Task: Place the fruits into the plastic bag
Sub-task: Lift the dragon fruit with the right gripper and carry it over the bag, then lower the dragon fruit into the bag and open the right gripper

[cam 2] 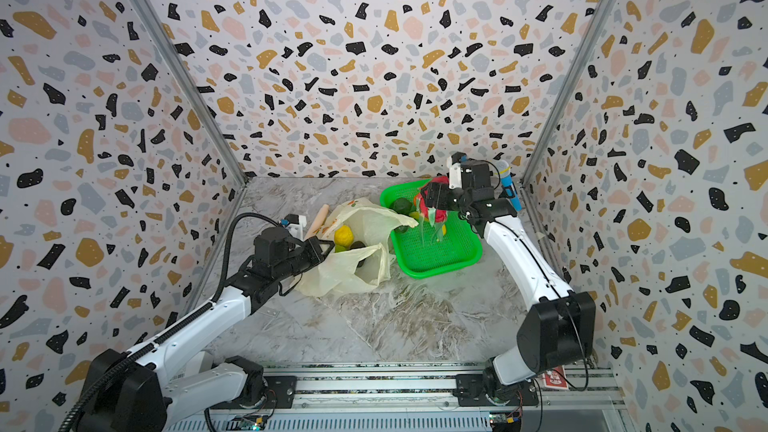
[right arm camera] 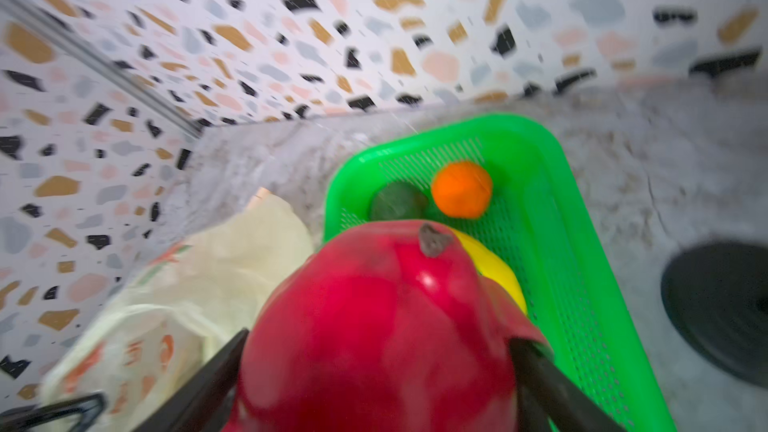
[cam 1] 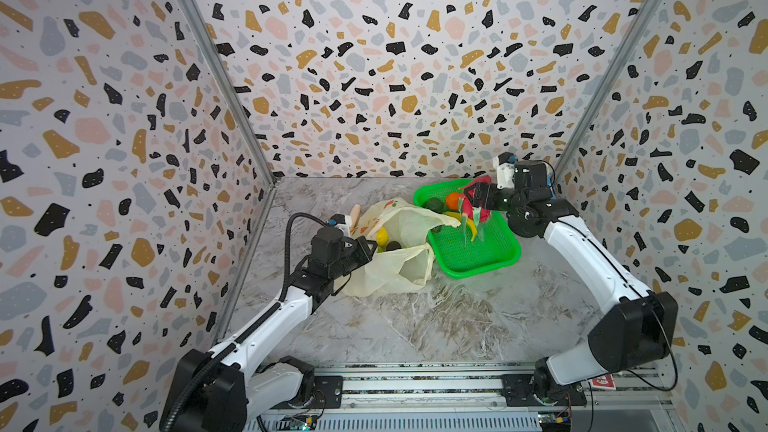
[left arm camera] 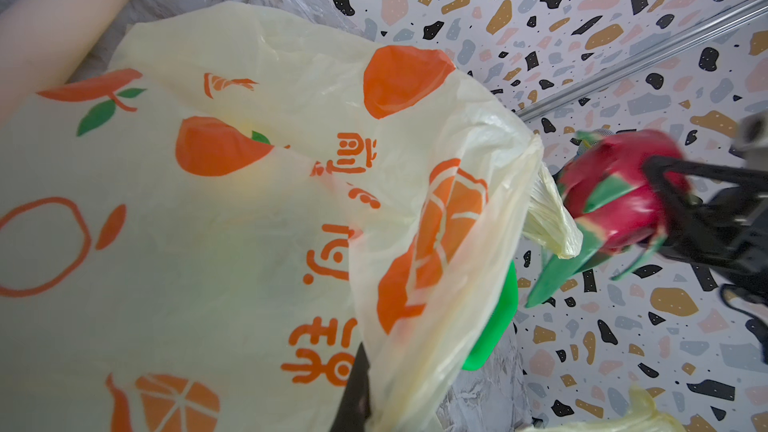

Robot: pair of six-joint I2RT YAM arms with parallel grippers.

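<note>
Right gripper (cam 1: 468, 198) clasps the dragon fruit (right arm camera: 374, 326), green basket (cam 1: 478, 255) below it; left gripper (cam 1: 371, 247) pinches the plastic bag (cam 1: 390, 276) rim tightly.

On my bench (cam 1: 415, 317), 1 green mesh basket (cam 1: 478, 253) sits right of centre, 1 beige stick (cam 1: 355, 216) left of centre, 1 blue microphone (cam 2: 509, 189) further right.

Robot lab booth, terrazzo-print walls (cam 1: 395, 56)
</note>
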